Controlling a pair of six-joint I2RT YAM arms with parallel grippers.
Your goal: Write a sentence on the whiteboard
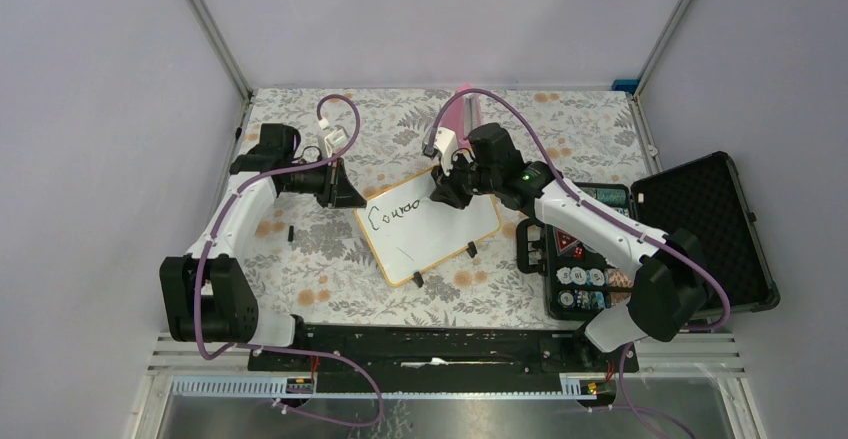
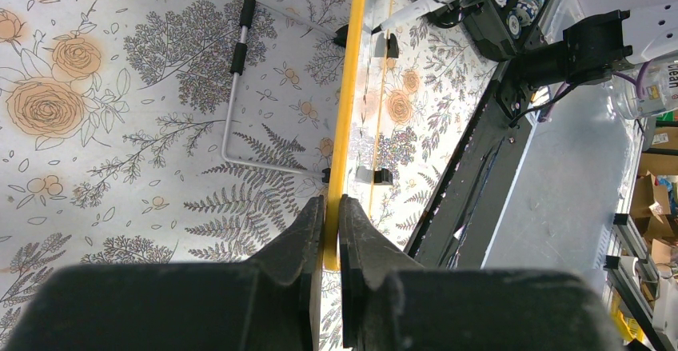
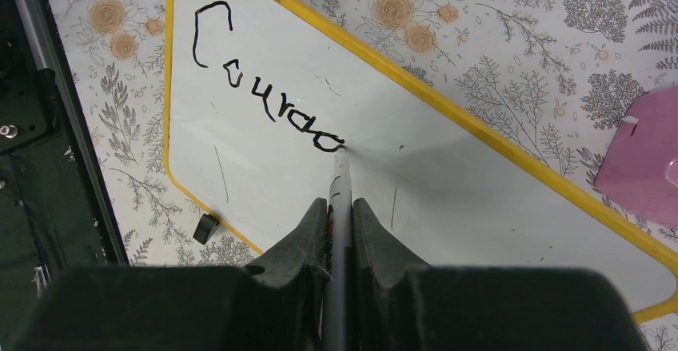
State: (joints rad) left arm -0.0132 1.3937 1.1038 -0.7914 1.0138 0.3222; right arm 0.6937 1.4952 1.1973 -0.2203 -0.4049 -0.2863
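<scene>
Floral table (image 2: 120,151) — whiteboard (image 2: 348,87) between left fingers (image 2: 306,235)

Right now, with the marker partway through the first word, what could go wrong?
1. The left tool pinches only the whiteboard's thin yellow rim; pressing down could twist the board and skew the letters.
2. The marker sits lengthwise between the right tool's fingers, so it might slide back and leave faint strokes.
3. The fresh writing could smear if the tool drags across it.
</scene>
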